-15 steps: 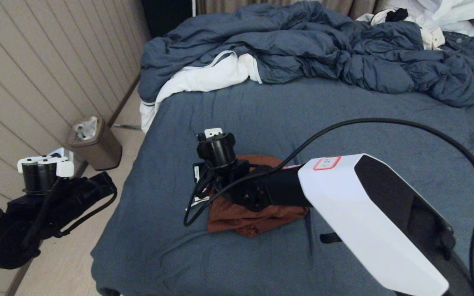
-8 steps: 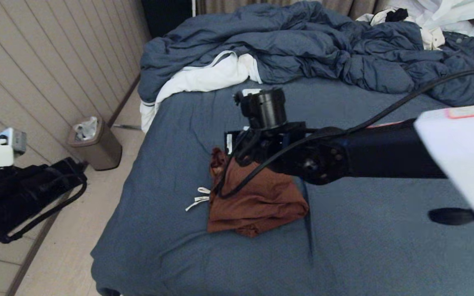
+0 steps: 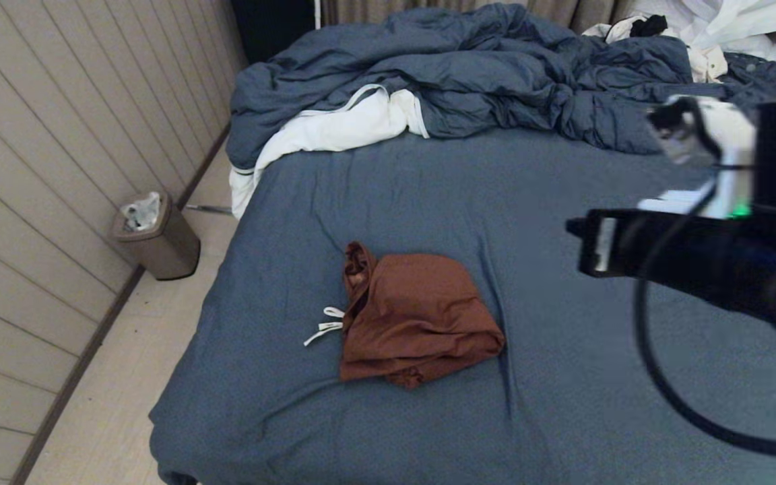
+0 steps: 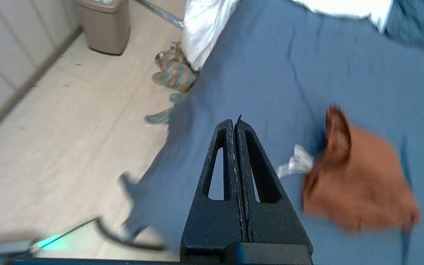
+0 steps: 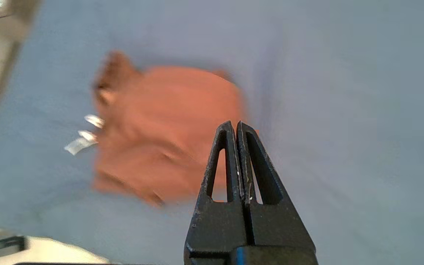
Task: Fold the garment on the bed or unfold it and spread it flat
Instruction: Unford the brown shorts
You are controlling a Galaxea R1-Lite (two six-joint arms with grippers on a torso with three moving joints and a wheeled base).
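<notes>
1. In the head view we see the rust-brown soft shorts (image 3: pixel 415 316) lying in a folded bundle on the large bed with its dark blue-grey fitted sheet (image 3: pixel 563 404), toward the bed's left side. Their white drawstring ends (image 3: pixel 324 327) trail onto the sheet on the robot's left. The rumpled blue duvet (image 3: pixel 496 74) is heaped at the far end, with white clothes (image 3: pixel 731 20) beyond it and a small brown waste bin (image 3: pixel 155 236) on the floor by the wall. Our right arm (image 3: pixel 698 256) shows at the right edge, raised well apart from the shorts. This view shows the right hand's fingers, and the left arm is out of it.

2. The left wrist view adds what the head view lacks: our left hand (image 4: pixel 235 123) has its fingers pressed together with nothing between them. It hangs above the bed's edge nearest the floor. The shorts (image 4: pixel 359 187) lie on the sheet (image 4: pixel 307 73) apart from the fingertips, with the drawstring (image 4: pixel 294 165) between them.

3. The right wrist view shows our right hand (image 5: pixel 235 127) likewise pressed together and holding nothing. It hangs above the bed, its tips in line with one edge of the shorts (image 5: pixel 168 132). We cannot tell the gap between them.
</notes>
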